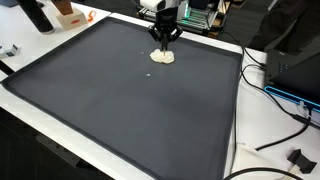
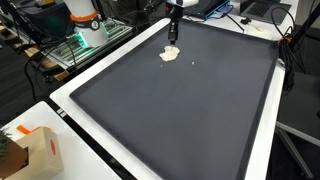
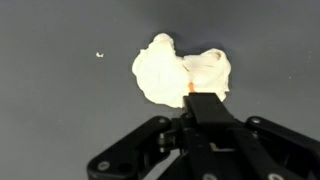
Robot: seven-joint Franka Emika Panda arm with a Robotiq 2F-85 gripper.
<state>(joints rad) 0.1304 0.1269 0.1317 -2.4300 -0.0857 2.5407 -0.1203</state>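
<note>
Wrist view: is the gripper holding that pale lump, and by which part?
Cannot be told. The gripper, jaws closed, sits at the edge of the pale lump, which lies on the dark mat; a pinch isn't visible.

Cream lump [image 3: 165,70] looks soft and matt, faintly wrinkled, cloth or dough, can't tell which. The dark mat [image 1: 130,110] under it is matt and finely textured. At six o'clock, the gripper [image 3: 203,98] is black with a dull plastic sheen.

Dark mat [image 1: 130,100] on white table [image 2: 68,108], black cables [image 1: 285,105], cardboard box [image 2: 40,150]
</note>
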